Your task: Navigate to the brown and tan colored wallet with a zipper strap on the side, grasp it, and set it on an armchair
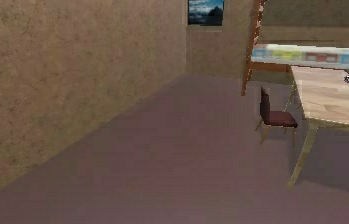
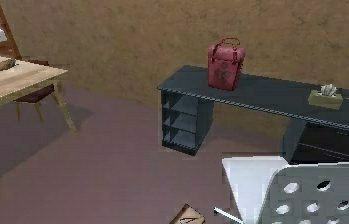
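Wallet: I can't pick it out for sure, but a brown slab [image 2: 2,65] lying flat on the wooden table [image 2: 22,88] may be it, left where someone might drop one. As for the tool, I cannot tell its state. A red bag [image 2: 225,65] and tissue box [image 2: 327,96] stand on the dark table [image 2: 272,95]. A white chair [image 2: 302,195] sits close before that table, and a red chair [image 1: 277,110] crowds the wooden table's side.

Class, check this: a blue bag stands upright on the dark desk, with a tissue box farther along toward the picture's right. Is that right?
No: the bag is red, not blue, as the arm side view shows. It does stand upright on the dark desk, with the tissue box farther along toward the picture's right.
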